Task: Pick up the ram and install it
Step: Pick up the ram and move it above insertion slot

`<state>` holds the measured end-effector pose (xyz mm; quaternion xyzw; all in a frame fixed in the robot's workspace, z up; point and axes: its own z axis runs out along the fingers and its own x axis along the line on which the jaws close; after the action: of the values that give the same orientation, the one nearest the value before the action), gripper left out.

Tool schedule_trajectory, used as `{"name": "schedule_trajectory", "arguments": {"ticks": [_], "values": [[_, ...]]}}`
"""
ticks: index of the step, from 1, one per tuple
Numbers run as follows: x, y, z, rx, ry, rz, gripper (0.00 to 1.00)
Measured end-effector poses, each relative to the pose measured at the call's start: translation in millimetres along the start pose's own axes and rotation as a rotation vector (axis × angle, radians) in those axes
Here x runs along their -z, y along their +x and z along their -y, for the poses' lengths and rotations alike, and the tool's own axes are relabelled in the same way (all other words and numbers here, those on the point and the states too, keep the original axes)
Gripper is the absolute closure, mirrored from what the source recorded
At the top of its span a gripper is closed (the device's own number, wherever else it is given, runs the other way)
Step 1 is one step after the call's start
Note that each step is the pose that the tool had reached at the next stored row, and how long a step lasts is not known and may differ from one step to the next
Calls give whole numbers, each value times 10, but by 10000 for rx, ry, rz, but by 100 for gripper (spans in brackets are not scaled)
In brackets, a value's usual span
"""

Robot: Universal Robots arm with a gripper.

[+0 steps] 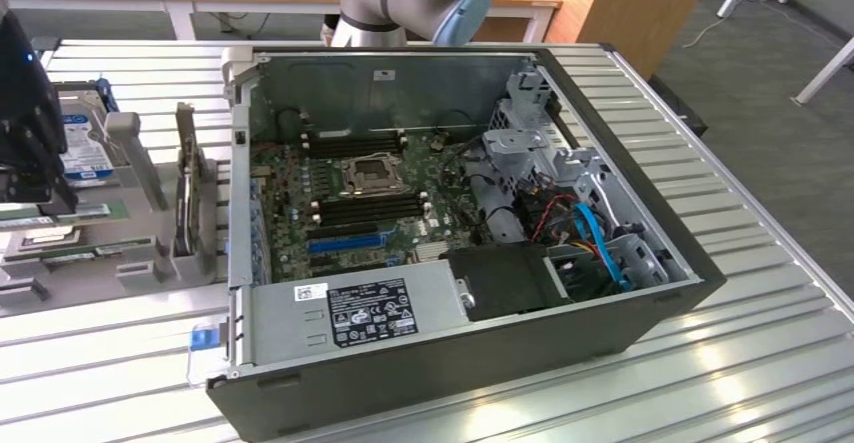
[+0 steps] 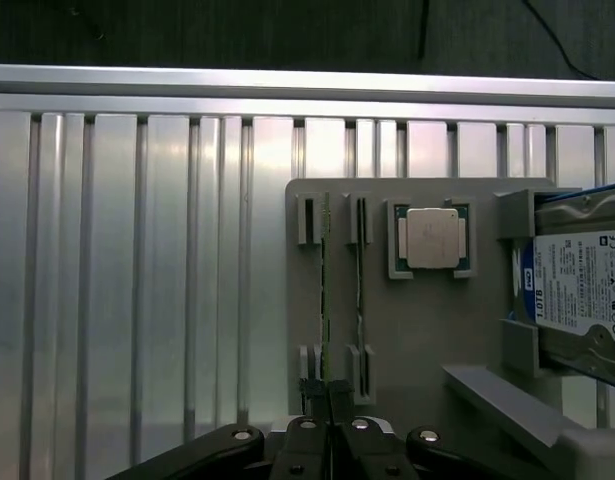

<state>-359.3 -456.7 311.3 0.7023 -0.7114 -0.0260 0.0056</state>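
One green stick stands on edge in the slots of the grey holder (image 2: 427, 330), another is raised above it. The ram (image 2: 325, 290) is the raised one (its neighbour (image 2: 359, 280) sits nearer the holder's processor (image 2: 434, 238)). The gripper (image 2: 327, 392) holds the ram above the holder, jaws closed. A clean install probably needs the jaws kept shut on the ram, then a steady carry to the open case.

I look down on a grey holder plate (image 2: 417, 330) near one edge of the slatted metal bench (image 2: 137, 280). It carries a square processor (image 2: 432, 238) with a labelled hard drive (image 2: 587, 290) just beside it. Mid-bench lies an open computer case (image 1: 641, 313), its motherboard (image 1: 334, 233) bare and a labelled power supply (image 1: 360, 313) at one end.
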Motion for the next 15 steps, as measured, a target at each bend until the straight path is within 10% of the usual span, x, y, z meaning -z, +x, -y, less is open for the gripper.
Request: {"name": "schedule_trajectory", "arguments": {"ticks": [15], "values": [[271, -8, 7, -42, 1, 2, 88]]}}
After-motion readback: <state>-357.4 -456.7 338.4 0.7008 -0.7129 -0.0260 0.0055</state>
